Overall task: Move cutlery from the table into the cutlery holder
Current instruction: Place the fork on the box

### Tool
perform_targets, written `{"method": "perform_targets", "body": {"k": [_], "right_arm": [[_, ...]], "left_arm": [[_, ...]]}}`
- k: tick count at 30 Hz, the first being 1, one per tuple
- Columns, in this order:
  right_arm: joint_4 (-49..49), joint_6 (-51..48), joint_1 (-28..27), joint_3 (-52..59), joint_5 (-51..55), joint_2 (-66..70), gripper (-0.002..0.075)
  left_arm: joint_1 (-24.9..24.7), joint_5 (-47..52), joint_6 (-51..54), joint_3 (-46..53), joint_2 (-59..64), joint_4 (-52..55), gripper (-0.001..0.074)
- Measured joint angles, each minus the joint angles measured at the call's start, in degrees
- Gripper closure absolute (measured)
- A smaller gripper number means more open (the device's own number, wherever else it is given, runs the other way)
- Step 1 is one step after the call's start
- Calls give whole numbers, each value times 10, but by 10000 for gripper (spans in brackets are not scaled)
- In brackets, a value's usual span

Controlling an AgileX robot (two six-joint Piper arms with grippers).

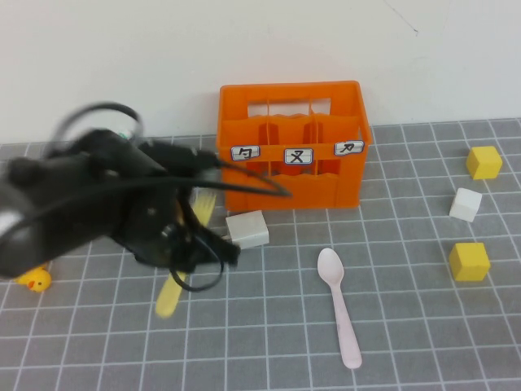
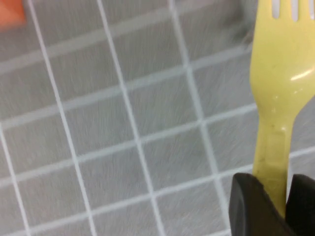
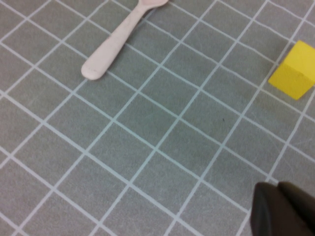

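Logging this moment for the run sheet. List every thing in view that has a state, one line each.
Left gripper: left of the crate, fingers shut on the fork handle.
Yellow fork: held, off the table.
Pink spoon: flat on the table, untouched.
Orange crate: upright, no cutlery visible inside.
Right gripper: fingers shut, holding nothing, above the table near a yellow block.

Yellow fork (image 2: 279, 83), handle clamped in the left pincer (image 2: 278, 204), above the grey gridded table (image 2: 123, 147).
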Motion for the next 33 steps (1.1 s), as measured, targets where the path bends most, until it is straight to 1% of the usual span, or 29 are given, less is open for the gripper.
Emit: {"method": "perform_targets", "body": {"k": [4, 8, 13, 16, 22, 27, 30, 33], "right_arm": [[0, 0, 0, 0, 0, 0, 729], [0, 0, 0, 0, 0, 0, 729], [0, 0, 0, 0, 0, 0, 729], [0, 0, 0, 0, 0, 0, 729], [0, 0, 0, 0, 0, 0, 729], [0, 0, 0, 0, 0, 0, 729], [0, 0, 0, 1, 0, 0, 729], [0, 0, 0, 2, 0, 0, 729]], "left_arm": [[0, -55, 0, 1, -66, 2, 612], [0, -183, 0, 1, -110, 23, 612], [0, -347, 0, 2, -115, 36, 612], [0, -427, 0, 3, -105, 39, 612], [0, -556, 3, 4, -69, 43, 612], [0, -703, 53, 4, -9, 44, 612], [0, -778, 94, 4, 35, 20, 612], [0, -855, 127, 4, 84, -36, 612]]}}
